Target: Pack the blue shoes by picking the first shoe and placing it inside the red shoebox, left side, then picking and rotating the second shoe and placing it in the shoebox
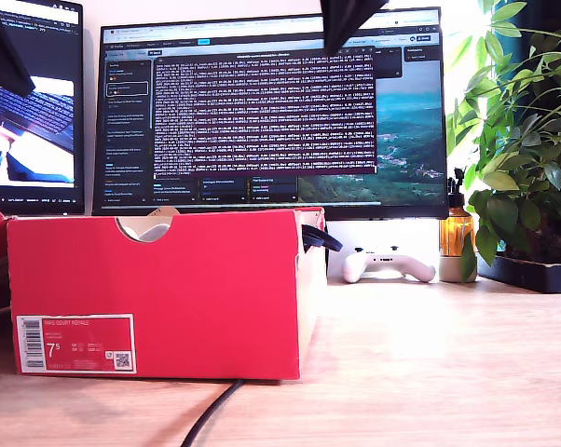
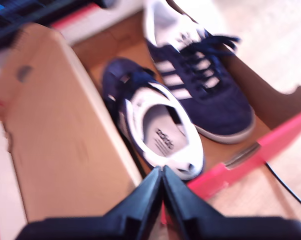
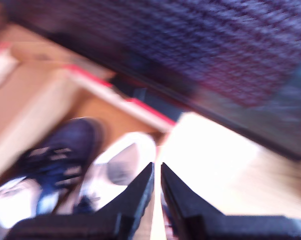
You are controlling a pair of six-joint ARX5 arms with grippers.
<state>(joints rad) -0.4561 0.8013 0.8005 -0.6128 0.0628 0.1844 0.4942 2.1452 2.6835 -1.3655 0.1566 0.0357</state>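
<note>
Shoes [image 2: 190, 95] both lying inside the red shoebox [image 1: 215, 279], side by side, heel of one beside toe of the other. My first gripper [image 2: 162, 175], jaws pressed together and empty, hangs above the box's near wall, just beyond the nearer shoe's heel. My second gripper [image 3: 157, 172], nearly closed, holds nothing over the box's edge.

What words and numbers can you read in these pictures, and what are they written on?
"7.5" (the 5 small and raised): white label on the red shoebox.
"adidas": insole of the nearer blue shoe in the first wrist view.
Smaller label print, its QR code and the text on the monitor: too small to read.
</note>
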